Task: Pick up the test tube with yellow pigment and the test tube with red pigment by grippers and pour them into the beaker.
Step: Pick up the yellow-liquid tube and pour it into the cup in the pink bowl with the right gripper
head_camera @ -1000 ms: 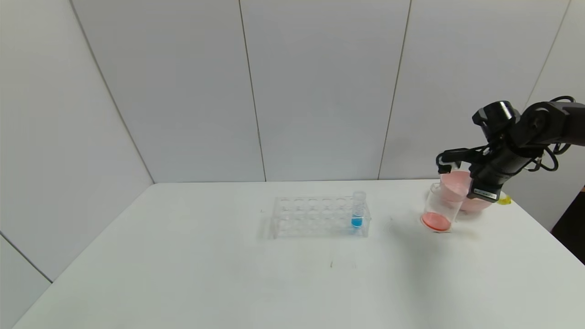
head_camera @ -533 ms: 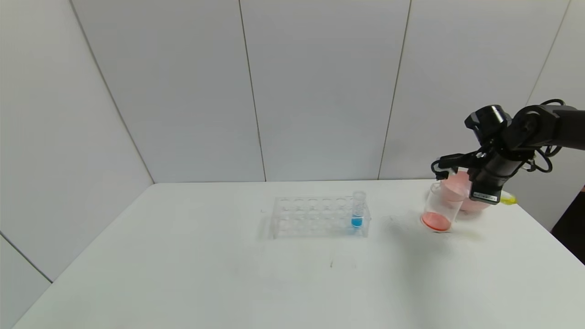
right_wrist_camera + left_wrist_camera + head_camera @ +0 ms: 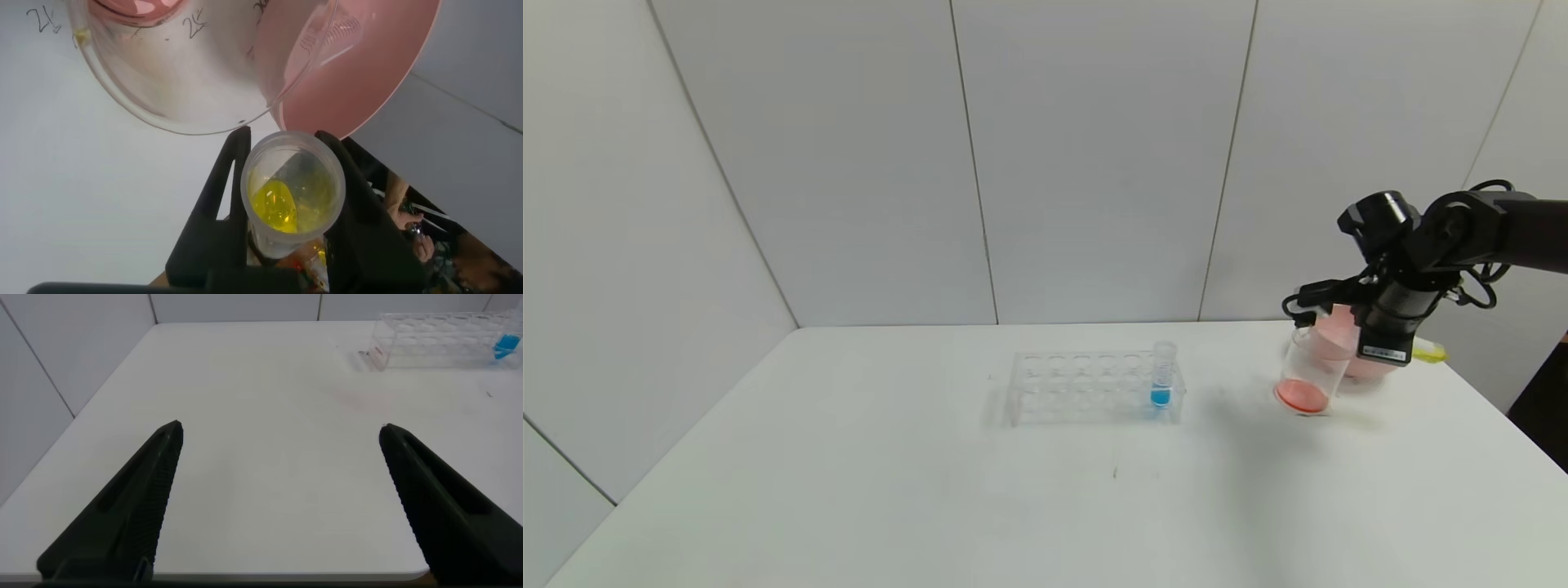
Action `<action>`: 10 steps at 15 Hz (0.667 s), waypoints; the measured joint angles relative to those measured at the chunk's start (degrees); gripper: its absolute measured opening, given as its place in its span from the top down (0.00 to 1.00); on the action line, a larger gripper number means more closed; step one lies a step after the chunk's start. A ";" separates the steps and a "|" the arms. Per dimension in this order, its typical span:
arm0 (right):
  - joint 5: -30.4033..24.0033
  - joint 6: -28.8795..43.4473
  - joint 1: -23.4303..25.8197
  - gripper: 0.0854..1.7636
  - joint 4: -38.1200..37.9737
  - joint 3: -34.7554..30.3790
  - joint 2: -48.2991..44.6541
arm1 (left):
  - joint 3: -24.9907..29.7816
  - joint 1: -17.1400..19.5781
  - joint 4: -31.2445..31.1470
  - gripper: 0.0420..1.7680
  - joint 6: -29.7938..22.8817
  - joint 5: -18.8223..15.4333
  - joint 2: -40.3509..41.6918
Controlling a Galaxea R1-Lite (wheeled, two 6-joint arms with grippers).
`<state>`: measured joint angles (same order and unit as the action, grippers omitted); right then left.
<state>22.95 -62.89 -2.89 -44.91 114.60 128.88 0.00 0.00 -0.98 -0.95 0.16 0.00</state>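
While the white surface (image 3: 849, 490) fills most of the head view, the action sits at its far right edge, where the right arm reaches in from the side. A clear rack (image 3: 1094, 388) stands near the middle of the surface, and a tube with blue liquid (image 3: 1162, 376) stands upright in its right end. Well apart from the rack, to the right, the pink bowl (image 3: 1339, 331) sits near the surface's far right corner, with the beaker (image 3: 1308, 371) just in front of it and overlapping it in view; a layer of red-orange liquid lies at the beaker's bottom. The right pincer (image 3: 290, 175) hangs just beside and above the beaker's rim, pinching the test tube with yellow pigment (image 3: 292, 192), its black fingers (image 3: 229, 175) pressed against either side of the tube. From the wrist camera the tube's open mouth faces the beaker's rim, and a pool of yellow liquid lies inside it. In the head view the tube's yellow end (image 3: 1429, 353) sticks out to the right behind the pincer. The left pincer (image 3: 282, 433) hovers spread wide over bare surface, well away from the rack. No test tube with red pigment can be made out.
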 joint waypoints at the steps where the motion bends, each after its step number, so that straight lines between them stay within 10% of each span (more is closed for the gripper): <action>1: 0.79 -0.04 -0.33 0.71 0.02 0.00 0.01 | 0.00 0.00 0.00 0.03 0.00 0.00 0.00; 10: 9.14 -3.38 -2.12 0.71 2.16 0.00 0.63 | 0.00 0.00 0.00 0.03 0.00 0.00 0.00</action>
<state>32.10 -66.27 -5.01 -42.75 114.60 129.51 0.00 0.00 -0.98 -0.95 0.16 0.00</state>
